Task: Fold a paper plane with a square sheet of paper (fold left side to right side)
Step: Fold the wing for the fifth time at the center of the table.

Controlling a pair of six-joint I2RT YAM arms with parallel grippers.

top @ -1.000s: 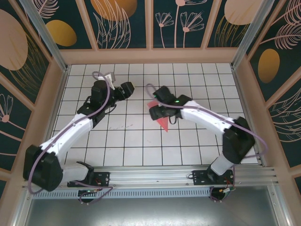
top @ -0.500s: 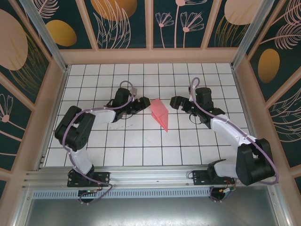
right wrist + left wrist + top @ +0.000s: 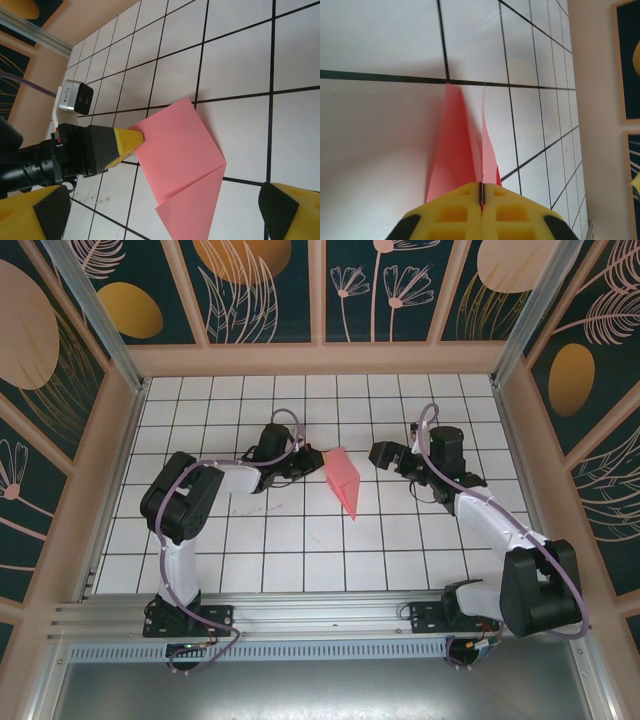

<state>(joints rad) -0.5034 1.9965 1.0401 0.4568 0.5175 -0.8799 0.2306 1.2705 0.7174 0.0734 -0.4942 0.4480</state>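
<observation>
The coral-red sheet of paper (image 3: 343, 480) lies mid-table, creased into a narrow shape that points toward the near edge. My left gripper (image 3: 313, 462) is shut on its left edge. In the left wrist view the yellow fingers (image 3: 465, 210) press together with the red paper (image 3: 454, 150) pinched between them and rising in two layers ahead. My right gripper (image 3: 379, 454) hovers open just right of the paper, not touching it. The right wrist view has the paper (image 3: 180, 145) with a diagonal fold line, the left yellow fingertip (image 3: 128, 140) at its edge, and my right gripper (image 3: 161, 206) spread wide.
The white gridded table (image 3: 300, 550) is walled by a beige rim and patterned panels (image 3: 320, 290). Both arms bend in from the sides. An aluminium rail (image 3: 320, 615) runs along the near edge. A lilac cable loops over each arm.
The right gripper left the paper and drew back to the right. The left arm folded inward, and its gripper slid right and shut on the paper's left edge.
</observation>
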